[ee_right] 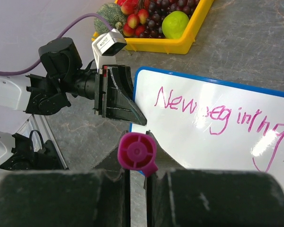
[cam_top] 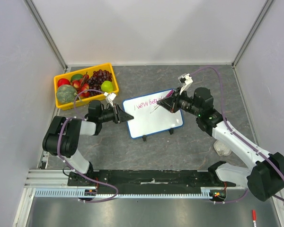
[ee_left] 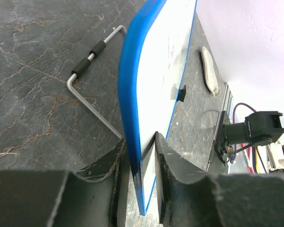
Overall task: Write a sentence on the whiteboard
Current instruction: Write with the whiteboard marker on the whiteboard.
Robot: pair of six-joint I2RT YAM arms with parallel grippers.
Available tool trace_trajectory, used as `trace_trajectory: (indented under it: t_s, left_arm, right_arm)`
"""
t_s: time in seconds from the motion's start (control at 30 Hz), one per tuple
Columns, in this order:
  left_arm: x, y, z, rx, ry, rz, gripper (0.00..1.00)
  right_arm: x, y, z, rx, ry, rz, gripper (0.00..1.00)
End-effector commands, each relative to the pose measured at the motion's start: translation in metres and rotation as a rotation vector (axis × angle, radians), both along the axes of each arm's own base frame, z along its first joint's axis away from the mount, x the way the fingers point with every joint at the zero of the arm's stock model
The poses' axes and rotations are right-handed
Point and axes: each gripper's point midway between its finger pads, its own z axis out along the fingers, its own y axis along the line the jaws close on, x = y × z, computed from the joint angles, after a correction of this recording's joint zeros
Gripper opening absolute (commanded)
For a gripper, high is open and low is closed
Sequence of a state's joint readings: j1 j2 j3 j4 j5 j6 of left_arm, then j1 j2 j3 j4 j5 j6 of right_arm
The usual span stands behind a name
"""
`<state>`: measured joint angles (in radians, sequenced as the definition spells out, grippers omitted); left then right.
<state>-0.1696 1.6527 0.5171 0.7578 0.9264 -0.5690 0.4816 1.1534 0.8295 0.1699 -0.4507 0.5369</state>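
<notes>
The whiteboard (ee_right: 203,151) has a glossy face and smooth plastic frame; the table (cam_top: 189,146) looks matt.

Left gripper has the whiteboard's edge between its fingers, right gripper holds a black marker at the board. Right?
No: the marker in the right gripper is pink, not black; the right wrist view shows it. The rest stands: the left gripper has the edge of the whiteboard between its fingers.

Right fingers (ee_right: 206,196) pinch pink marker (ee_right: 137,152); pink sentence (ee_right: 217,113) on whiteboard (ee_right: 194,156).
</notes>
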Motion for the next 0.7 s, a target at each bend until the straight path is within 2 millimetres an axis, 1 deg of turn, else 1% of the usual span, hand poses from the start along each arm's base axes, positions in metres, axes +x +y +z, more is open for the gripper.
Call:
trace_trajectory:
  t_s: [0.0, 0.2, 0.37, 0.67]
  left_arm:
    - [0.0014, -0.0017, -0.0003, -0.007, -0.01, -0.007, 0.28]
    - [0.0014, -0.0007, -0.0013, 0.009, -0.009, -0.008, 0.12]
    - [0.0007, 0.0006, -0.0036, 0.027, -0.004, -0.007, 0.03]
    - [0.0001, 0.0022, -0.0054, 0.044, -0.003, -0.003, 0.02]
  right_arm:
    - [0.0033, 0.0019, 0.0021, 0.001, -0.043, 0.006, 0.0]
    - [0.0019, 0.0013, -0.0014, -0.006, -0.044, 0.007, 0.0]
    - [0.0004, 0.0011, -0.003, -0.008, -0.044, 0.009, 0.0]
    - [-0.0012, -0.0015, -0.0047, -0.016, -0.049, 0.003, 0.0]
